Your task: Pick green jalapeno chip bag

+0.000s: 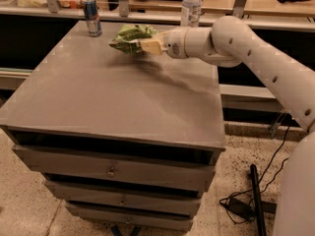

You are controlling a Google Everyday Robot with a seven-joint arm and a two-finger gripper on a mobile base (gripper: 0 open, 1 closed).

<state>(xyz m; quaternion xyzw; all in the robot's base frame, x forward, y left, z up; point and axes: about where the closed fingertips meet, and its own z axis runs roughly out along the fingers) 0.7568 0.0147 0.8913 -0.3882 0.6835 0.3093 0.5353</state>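
The green jalapeno chip bag [129, 37] is a crumpled light-green foil bag. It hangs a little above the far part of the grey cabinet top [123, 92], with its shadow on the surface below it. My gripper [146, 44] reaches in from the right on the white arm and is shut on the bag's right end, its tan fingers [152, 47] clamped on the foil.
A slim blue-silver can [91, 16] stands at the far left corner of the top. A clear water bottle [191, 6] stands at the far edge behind my arm. A railing and shelf run behind the cabinet. Black cables [256, 191] lie on the floor at right.
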